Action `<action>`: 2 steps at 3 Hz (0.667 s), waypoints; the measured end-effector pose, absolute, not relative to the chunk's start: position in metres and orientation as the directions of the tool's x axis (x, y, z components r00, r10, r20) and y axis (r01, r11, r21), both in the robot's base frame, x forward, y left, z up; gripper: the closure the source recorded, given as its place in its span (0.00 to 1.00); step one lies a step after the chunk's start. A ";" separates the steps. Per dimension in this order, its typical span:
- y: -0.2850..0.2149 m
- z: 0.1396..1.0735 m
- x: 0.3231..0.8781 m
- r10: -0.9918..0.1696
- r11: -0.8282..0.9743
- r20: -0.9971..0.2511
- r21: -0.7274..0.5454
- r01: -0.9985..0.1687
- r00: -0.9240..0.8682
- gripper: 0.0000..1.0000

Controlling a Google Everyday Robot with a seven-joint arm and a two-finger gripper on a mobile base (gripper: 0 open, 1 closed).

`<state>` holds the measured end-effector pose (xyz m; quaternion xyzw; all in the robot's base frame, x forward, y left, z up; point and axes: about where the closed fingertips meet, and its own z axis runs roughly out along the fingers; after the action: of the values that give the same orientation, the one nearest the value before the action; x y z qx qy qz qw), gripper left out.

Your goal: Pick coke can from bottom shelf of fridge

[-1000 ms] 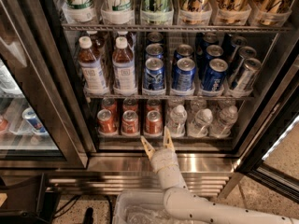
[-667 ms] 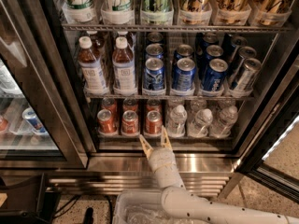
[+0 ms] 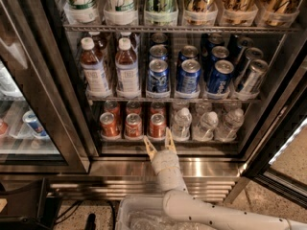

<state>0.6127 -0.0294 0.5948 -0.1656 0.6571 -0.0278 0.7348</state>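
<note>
The fridge [image 3: 57,80] stands open before me, its glass door swung out to the right. On the bottom shelf [image 3: 168,140] three red coke cans stand in a front row: left [image 3: 109,124], middle [image 3: 133,125], right [image 3: 157,125], with more red cans behind them. My gripper [image 3: 159,143] is open, its two pale fingers pointing up into the fridge just below and in front of the right coke can. One fingertip [image 3: 148,141] sits left of that can's base, the other just right of it. Nothing is held between them.
Clear water bottles [image 3: 205,126] fill the right half of the bottom shelf. Blue cans [image 3: 188,75] and juice bottles [image 3: 93,71] stand on the rack above. The steel base [image 3: 124,169] lies under my wrist. The open door frame [image 3: 283,128] is at the right.
The gripper has crept slightly forward toward the right coke can. Cans and bottles have stayed put.
</note>
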 end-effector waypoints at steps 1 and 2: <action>-0.034 0.592 0.620 -0.257 0.949 -0.958 -0.275 -0.152 0.131 0.34; -0.037 0.588 0.629 -0.252 0.954 -0.960 -0.268 -0.136 0.125 0.34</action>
<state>0.6287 -0.0370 0.5883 -0.1466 0.6604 -0.0395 0.7354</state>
